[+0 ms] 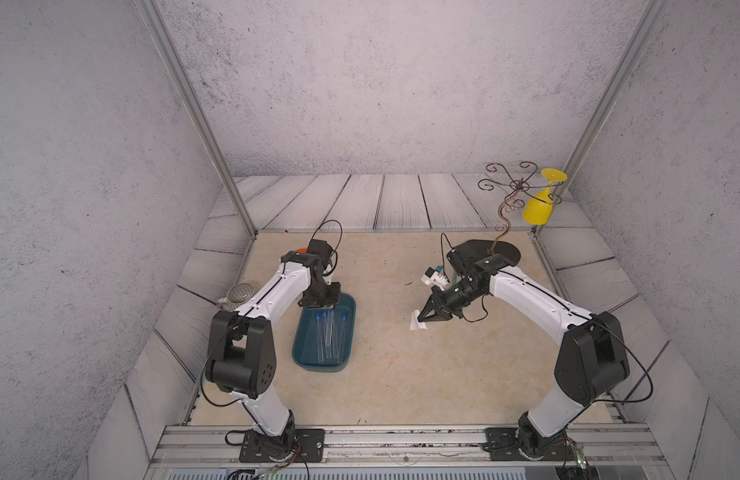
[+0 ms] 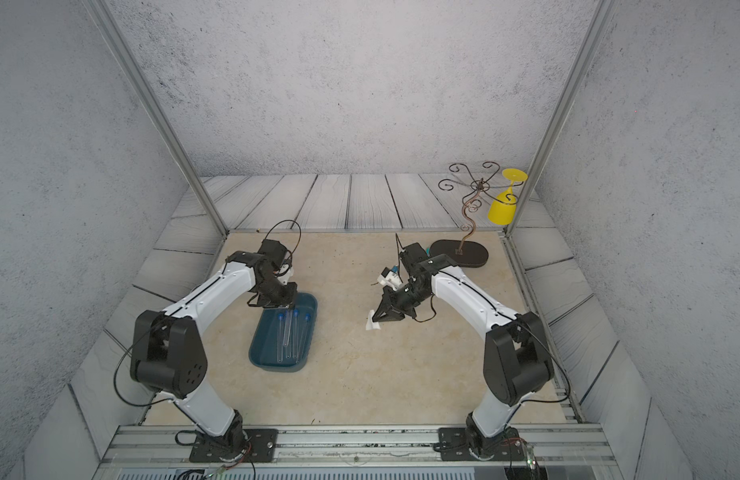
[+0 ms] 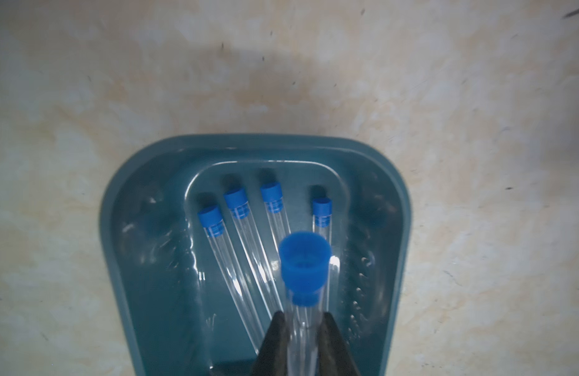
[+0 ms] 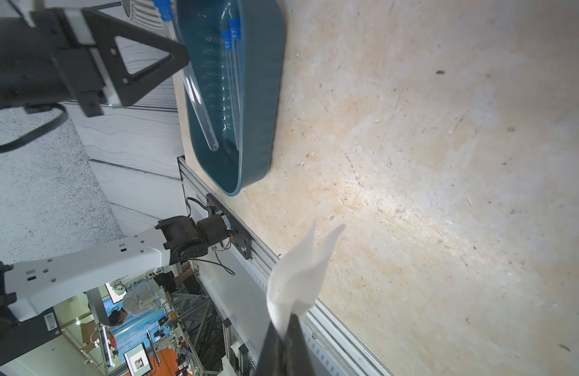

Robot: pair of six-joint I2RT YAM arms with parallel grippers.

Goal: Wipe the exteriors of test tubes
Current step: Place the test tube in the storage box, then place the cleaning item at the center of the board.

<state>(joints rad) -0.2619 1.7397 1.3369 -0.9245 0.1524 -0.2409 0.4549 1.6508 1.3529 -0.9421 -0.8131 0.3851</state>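
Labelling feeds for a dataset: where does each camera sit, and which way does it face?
Top views: high above the front rail, looking down toward the back wall; left arm, right arm show whole.
Left wrist: on the left arm, looking down into the tray; the left gripper, fingers shut on a test tube, shows.
Right wrist: on the right arm, looking across the table at the left arm; the right gripper pinches a wipe.
Shared: all show the tray.

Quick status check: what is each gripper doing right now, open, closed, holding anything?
Left gripper: closed, holding a thin clear test tube with a blue cap.
Right gripper: closed, holding a small white cloth wipe.
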